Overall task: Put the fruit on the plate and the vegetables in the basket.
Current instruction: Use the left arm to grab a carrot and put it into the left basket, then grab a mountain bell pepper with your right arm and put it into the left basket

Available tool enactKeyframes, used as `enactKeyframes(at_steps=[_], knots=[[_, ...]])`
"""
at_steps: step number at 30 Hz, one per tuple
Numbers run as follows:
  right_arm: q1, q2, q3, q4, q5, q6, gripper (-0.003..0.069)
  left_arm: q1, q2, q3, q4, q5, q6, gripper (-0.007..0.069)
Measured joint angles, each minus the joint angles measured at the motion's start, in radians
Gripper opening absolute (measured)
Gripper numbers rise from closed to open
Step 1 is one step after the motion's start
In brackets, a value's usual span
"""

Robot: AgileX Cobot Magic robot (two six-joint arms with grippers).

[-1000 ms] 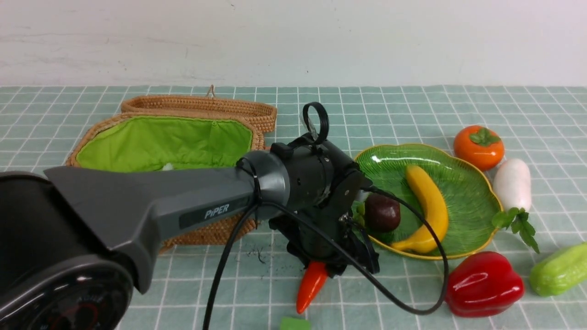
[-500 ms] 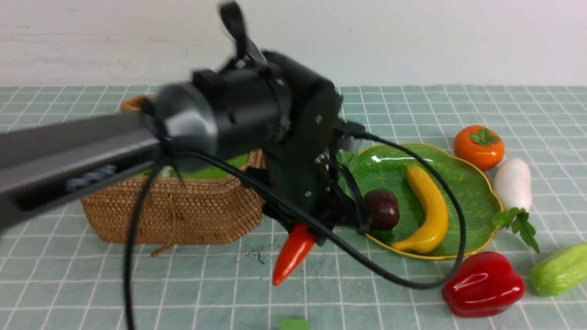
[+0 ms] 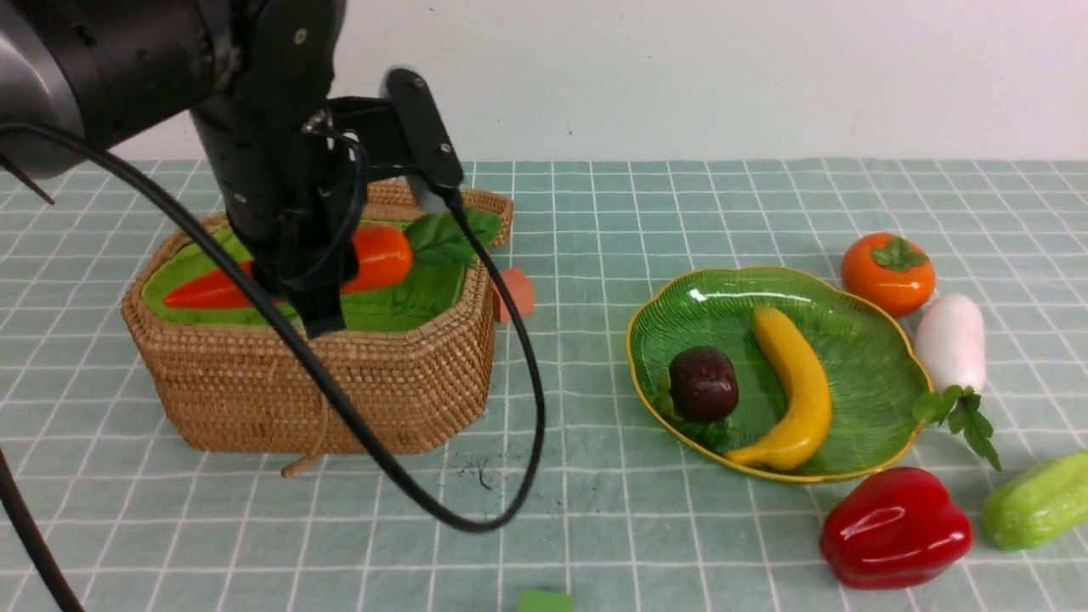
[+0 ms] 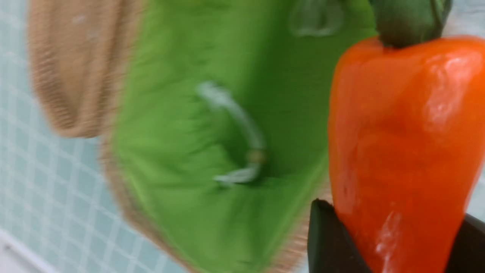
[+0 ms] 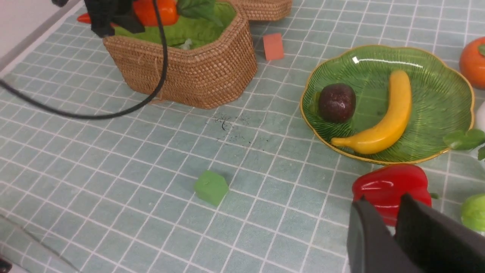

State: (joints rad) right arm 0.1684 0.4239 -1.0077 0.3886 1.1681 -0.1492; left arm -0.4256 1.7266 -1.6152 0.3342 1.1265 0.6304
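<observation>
My left gripper [image 3: 310, 272] hangs over the wicker basket [image 3: 340, 382], shut on the orange carrot [image 3: 382, 255]. The carrot lies level above the green lining, its leaves toward the right. In the left wrist view both fingers press the carrot [image 4: 398, 132]. The green plate [image 3: 858, 340] holds the banana [image 3: 799, 391] and the mangosteen [image 3: 703, 382]. The persimmon [image 3: 886, 272], white radish [image 3: 950, 340], red pepper [image 3: 895, 527] and green gourd [image 3: 1037, 500] lie on the cloth around it. My right gripper [image 5: 382, 199] hovers high up, narrowly open and empty.
An orange-red block [image 3: 516, 293] sits right of the basket. A green block [image 5: 211, 186] lies near the front edge. The basket's lid [image 3: 476, 208] lies open behind it. The left arm's black cable [image 3: 510, 476] loops down in front of the basket.
The left arm has lifted the carrot from the cloth beside the plate, swung it left and turned it level above the basket. The fruit and other vegetables have not moved.
</observation>
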Motion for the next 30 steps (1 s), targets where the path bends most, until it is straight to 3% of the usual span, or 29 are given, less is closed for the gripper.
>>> enactKeyframes(at_steps=[8,17,24,27,30], knots=[[0.000,0.000,0.005,0.003,0.000,-0.026,0.0130,0.065,0.095,0.000,0.036,-0.115,0.119,0.0303],[0.000,0.000,0.005,0.048,0.006,-0.028,0.0134,0.067,0.127,0.000,0.073,-0.150,0.067,0.0326],[0.000,0.000,0.005,0.053,0.008,-0.028,0.0136,0.068,0.126,0.000,0.138,-0.141,-0.152,0.0571],[0.000,0.000,0.005,0.053,0.008,-0.028,0.0137,0.068,0.114,0.001,0.114,-0.128,-0.251,0.0605],[0.000,0.000,0.005,0.051,0.009,-0.007,0.0137,0.068,0.087,0.001,0.029,-0.125,-0.339,0.0587]])
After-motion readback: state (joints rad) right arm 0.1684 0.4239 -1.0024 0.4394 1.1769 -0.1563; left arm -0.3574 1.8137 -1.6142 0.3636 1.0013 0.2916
